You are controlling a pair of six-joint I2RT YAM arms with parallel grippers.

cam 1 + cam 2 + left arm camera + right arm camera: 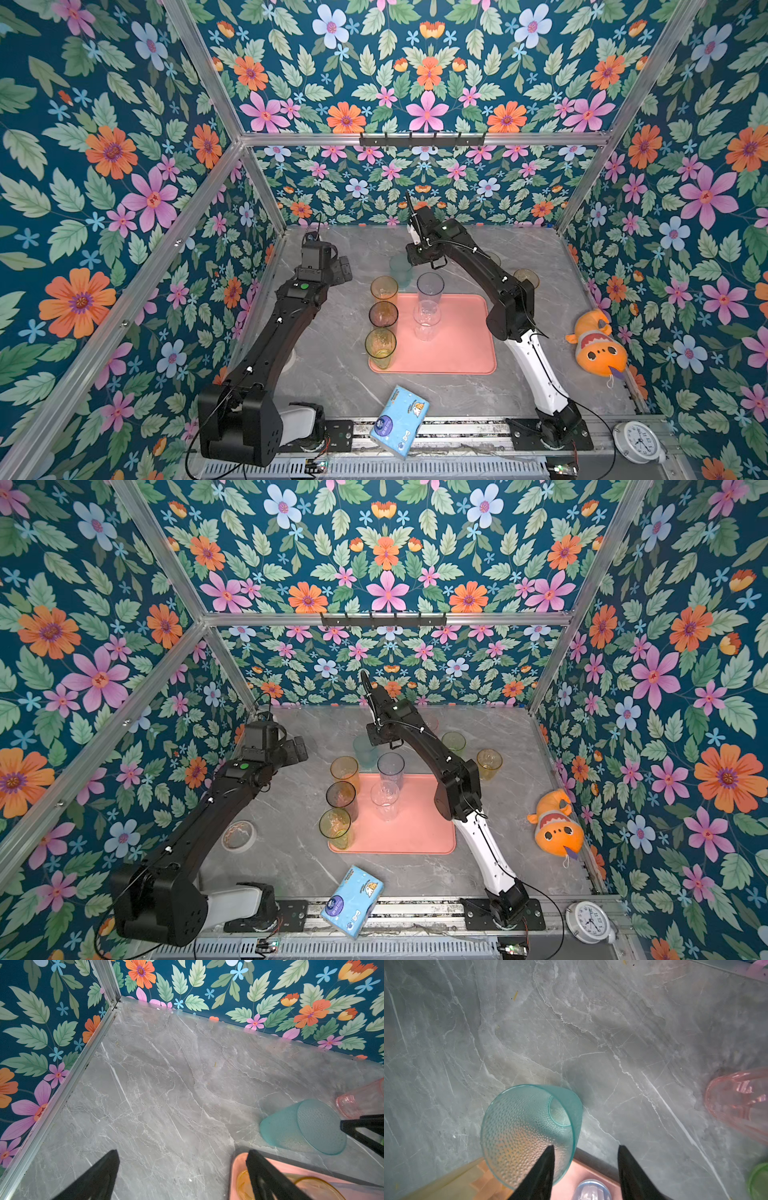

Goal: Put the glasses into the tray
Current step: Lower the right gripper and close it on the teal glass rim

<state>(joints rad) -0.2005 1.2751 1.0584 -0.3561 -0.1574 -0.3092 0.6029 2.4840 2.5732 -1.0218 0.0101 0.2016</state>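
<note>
The right gripper (pixel 585 1147) is hovering with its black fingers partway apart and gripping nothing, the grey marble tabletop (pixel 591 1043), parts of a teal and a pale blue tumbler and the far edge of the flat salmon-pink rectangular tray (pixel 457 349) showing between them. One finger is crossing in front of a teal dimpled plastic tumbler (pixel 527 1132), which is standing upright just beyond that edge, off the tray. Whether the finger and tumbler are touching cannot be told.

A translucent pink tumbler (pixel 737 1101) and a green tumbler (pixel 760 1180) are waiting nearby on the marble, and a short amber tumbler (pixel 525 276) is sitting beyond the right arm. The left gripper (pixel 181 1153) is hanging wide open and empty by the tray's far left corner.

Five glasses are standing in the tray. A tall amber tumbler (pixel 384 289), a smoky grey tumbler (pixel 383 313) and a yellow-green tumbler (pixel 380 347) are lining its left edge. A tall pale blue tumbler (pixel 430 286) is crowding the far edge just beside the right gripper, and a clear tumbler (pixel 427 318) is standing in front of it.

A blue tissue pack (pixel 399 419) is lying at the front, an orange plush fish (pixel 598 345) by the right wall, a white clock (pixel 638 442) in the front right corner and a roll of tape (pixel 239 835) beside the left arm.
</note>
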